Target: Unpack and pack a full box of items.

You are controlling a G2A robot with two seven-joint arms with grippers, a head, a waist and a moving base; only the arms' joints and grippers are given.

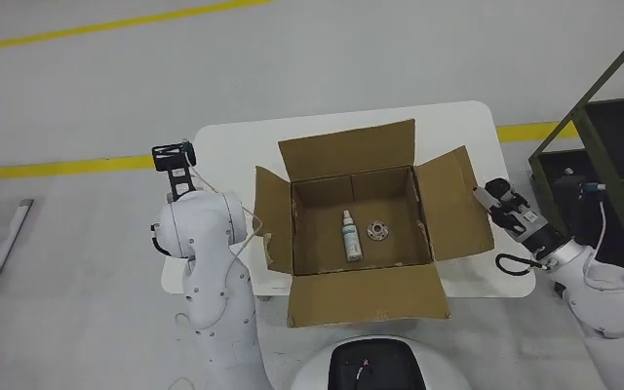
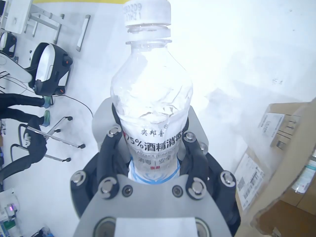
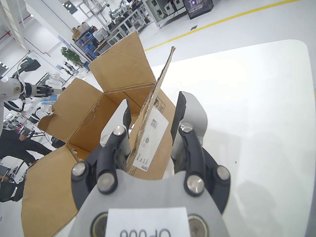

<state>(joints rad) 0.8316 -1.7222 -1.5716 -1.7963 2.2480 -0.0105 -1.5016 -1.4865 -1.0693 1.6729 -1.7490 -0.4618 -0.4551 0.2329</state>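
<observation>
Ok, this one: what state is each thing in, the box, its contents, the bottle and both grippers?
cardboard box: open, four flaps spread outward.
spray bottle: lying flat on the box floor.
round metal part: lying on the box floor, apart from the spray bottle.
clear plastic bottle: capped, held.
left gripper: shut on clear plastic bottle.
right gripper: open, one side flap between its fingers.

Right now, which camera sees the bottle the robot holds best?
Left wrist view: the bottle looms close, cap to label, in the left gripper. Right wrist view shows it tiny beyond the box; in the top view it's too small to tell.
</observation>
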